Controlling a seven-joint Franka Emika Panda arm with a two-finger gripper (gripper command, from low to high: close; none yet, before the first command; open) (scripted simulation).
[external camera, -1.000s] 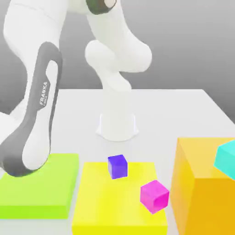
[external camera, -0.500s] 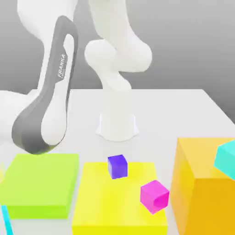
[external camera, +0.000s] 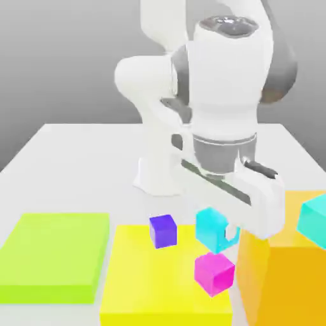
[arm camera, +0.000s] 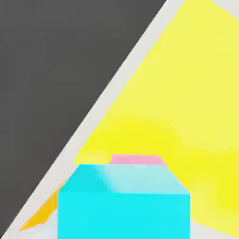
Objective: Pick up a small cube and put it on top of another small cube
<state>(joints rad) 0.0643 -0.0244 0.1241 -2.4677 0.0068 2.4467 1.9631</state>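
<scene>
My gripper [external camera: 216, 233] hangs over the yellow slab [external camera: 146, 280], shut on a small cyan cube [external camera: 212, 229]. That cube floats just above a small magenta cube [external camera: 214, 272], which rests on the slab's near right part. A small purple cube [external camera: 163, 230] sits at the slab's far edge, to the exterior view's left of the held cube. In the hand view the cyan cube [arm camera: 123, 200] is close up, with the magenta cube [arm camera: 137, 159] showing as a pink strip behind it and the yellow slab [arm camera: 186, 93] beyond.
A tall orange block [external camera: 280, 280] stands right beside the hand, at the exterior view's right, with a second cyan cube [external camera: 313, 219] on it. A flat green slab [external camera: 54, 255] lies at the left. The arm's white base [external camera: 162, 175] stands behind the yellow slab.
The arm has swung from the exterior view's left over to the right. It now holds a cyan cube above the magenta one. The other cubes have not moved.
</scene>
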